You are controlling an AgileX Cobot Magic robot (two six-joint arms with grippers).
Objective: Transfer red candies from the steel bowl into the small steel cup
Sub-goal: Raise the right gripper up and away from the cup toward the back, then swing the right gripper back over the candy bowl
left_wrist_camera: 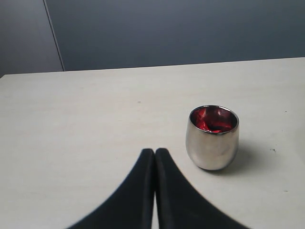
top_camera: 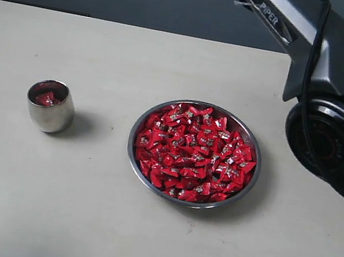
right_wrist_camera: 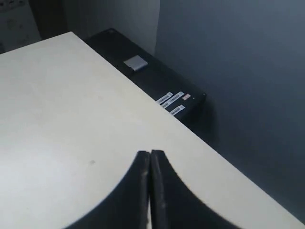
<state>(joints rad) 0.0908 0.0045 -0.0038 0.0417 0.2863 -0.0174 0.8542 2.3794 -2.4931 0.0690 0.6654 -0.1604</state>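
Pressing shut and empty, my left tool (left_wrist_camera: pixel 154 155) sits near the small steel cup (left_wrist_camera: pixel 212 139), red inside, on the desk (left_wrist_camera: pixel 76 109). My right tool (right_wrist_camera: pixel 150 156), shut too, sees desk edge and a black cabinet. Only the outside view shows the steel bowl (top_camera: pixel 244 126) heaped with red candies (top_camera: pixel 195 153).

Pale cream table (top_camera: pixel 77 218), matte, w/ a few tiny dark specks; dark blue-grey wall (left_wrist_camera: pixel 190 28) behind its far edge. Beside the table edge stands a black cabinet (right_wrist_camera: pixel 147 83); small grey square (right_wrist_camera: pixel 135 63) lies on top; three white labels (right_wrist_camera: pixel 172 103) near one end, text too small to read.
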